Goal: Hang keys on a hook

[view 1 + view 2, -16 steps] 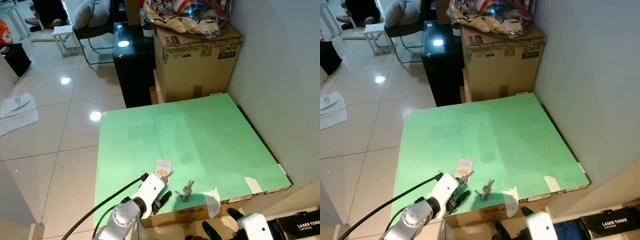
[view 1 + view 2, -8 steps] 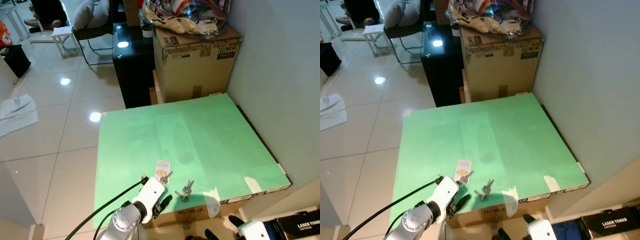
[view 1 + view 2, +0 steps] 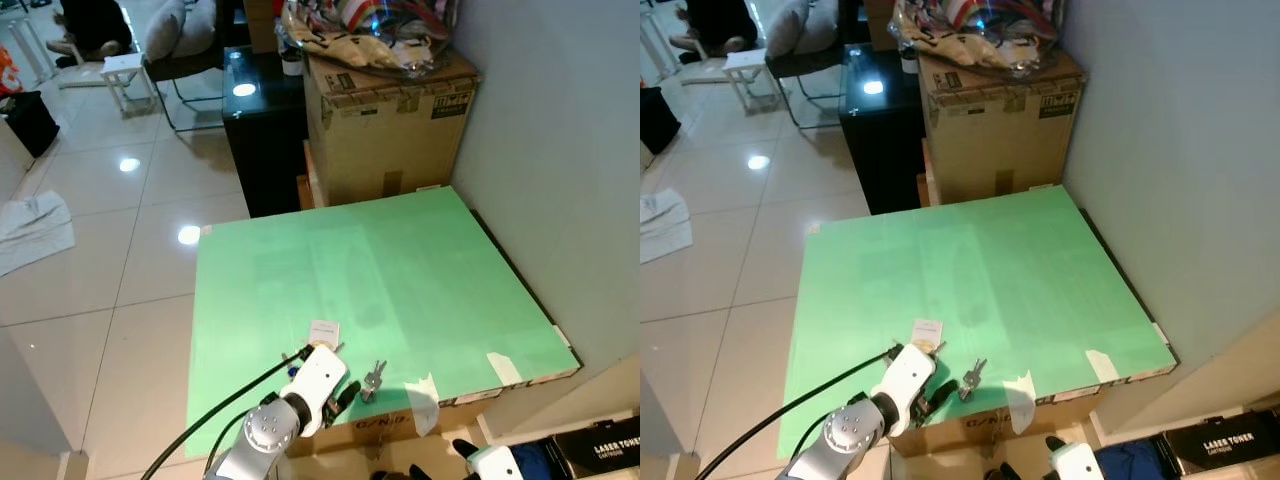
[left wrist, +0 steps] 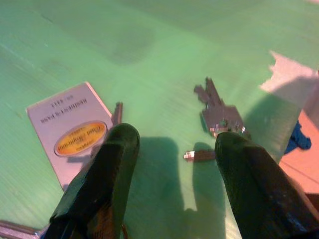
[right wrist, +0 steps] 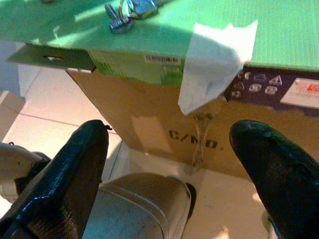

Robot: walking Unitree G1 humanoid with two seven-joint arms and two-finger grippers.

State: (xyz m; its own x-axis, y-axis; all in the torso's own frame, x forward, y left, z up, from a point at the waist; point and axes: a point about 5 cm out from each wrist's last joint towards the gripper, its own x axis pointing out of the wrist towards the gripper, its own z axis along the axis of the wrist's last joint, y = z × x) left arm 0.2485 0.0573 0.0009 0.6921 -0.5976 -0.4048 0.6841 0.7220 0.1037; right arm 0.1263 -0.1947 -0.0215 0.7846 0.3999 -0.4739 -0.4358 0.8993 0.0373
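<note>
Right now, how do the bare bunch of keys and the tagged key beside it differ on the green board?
The bare keys are a small metal bunch with no label; the tagged key lies at a white card tag printed with a yellow oval. The bare keys lie nearer the board's taped edge, off the left gripper's right fingertip, the tagged key off its left. Both lie flat, ungrasped.

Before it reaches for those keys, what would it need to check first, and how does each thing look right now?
1. Left gripper open: ok, fingers spread wide.
2. Keys lying free on the green board: ok, nothing on them.
3. Left gripper lined up with the keys: not ok, they lie ahead and towards one finger, not between the two.
4. White tag out of the way: cannot tell, it lies close by the other finger.
5. Right gripper clear: ok, low beside the cardboard box.
6. Hook located: cannot tell.
</note>
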